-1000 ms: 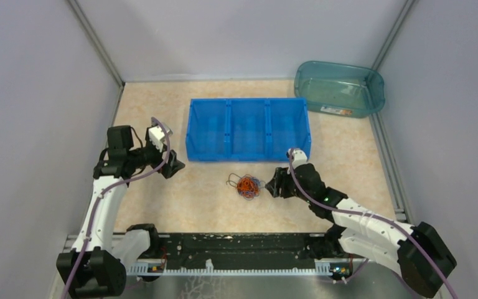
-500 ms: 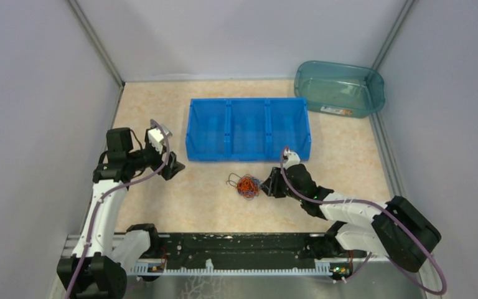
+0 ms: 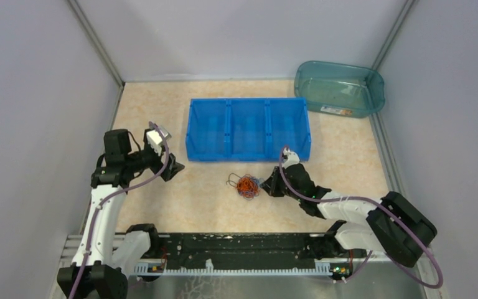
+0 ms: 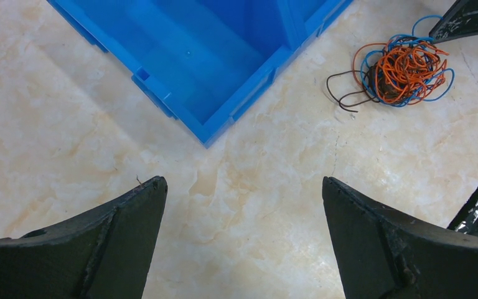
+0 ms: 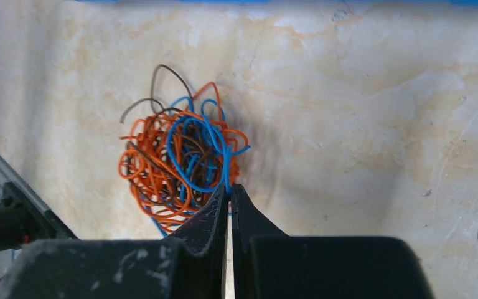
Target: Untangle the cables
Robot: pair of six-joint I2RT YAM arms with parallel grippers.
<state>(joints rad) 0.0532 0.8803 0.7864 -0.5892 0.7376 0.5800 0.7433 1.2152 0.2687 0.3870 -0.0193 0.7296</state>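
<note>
The cables (image 3: 248, 185) lie as one small knot of orange, blue and dark wires on the marbled table (image 3: 155, 112). They sit just in front of the blue three-compartment bin (image 3: 224, 153), by its middle compartment and apart from its wall. The right gripper (image 3: 267, 185) is down at the right edge of the knot with its jaws pressed together. Its wrist view shows the fingertips meeting at the rim of the tangle, pinched on a blue wire (image 5: 221, 146) that loops out of the bunch. A dark wire (image 4: 339, 94) arches free on the side away from that gripper. The left gripper (image 3: 173, 168) hovers off the left front corner of the bin, well apart from the cables, its jaws spread wide and holding nothing. A teal plastic tub (image 3: 305, 93) stands at the far right of the table, near the bin's back right corner
</note>
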